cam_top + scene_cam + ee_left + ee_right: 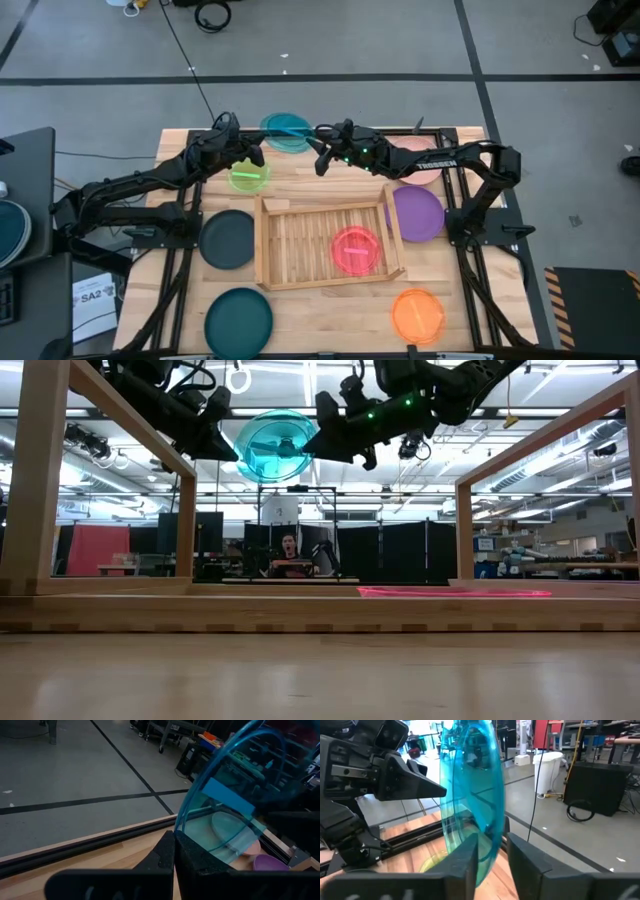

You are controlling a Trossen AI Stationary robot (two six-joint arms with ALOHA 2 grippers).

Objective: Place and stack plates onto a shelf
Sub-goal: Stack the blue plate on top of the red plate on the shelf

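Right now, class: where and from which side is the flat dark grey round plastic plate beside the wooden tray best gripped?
Grip the dark grey round plastic plate at its rim, on the side away from the light-wood slatted tray. It lies flat on the table, so only its thin edge offers jaws a hold, and that side looks clear.

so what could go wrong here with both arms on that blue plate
1. The clear blue plate is held high above the table by its rim, on edge, between the left gripper and the right gripper. If either lets go too soon, it may tip and fall.
2. The two grippers are close together, so they could bump.
3. The tray already holds a pink plate; a drop might knock it.
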